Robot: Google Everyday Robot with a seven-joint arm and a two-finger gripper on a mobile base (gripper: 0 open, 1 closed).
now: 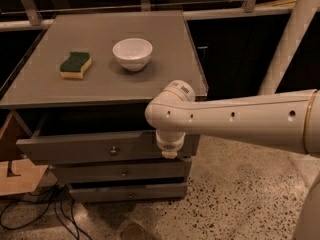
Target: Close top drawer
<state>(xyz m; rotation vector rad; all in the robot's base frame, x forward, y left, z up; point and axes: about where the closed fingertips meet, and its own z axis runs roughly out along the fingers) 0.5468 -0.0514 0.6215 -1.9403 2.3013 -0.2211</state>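
Partly open, the top drawer (75, 149) has the gripper (169, 153) at its front's right end, grip state impossible to tell.
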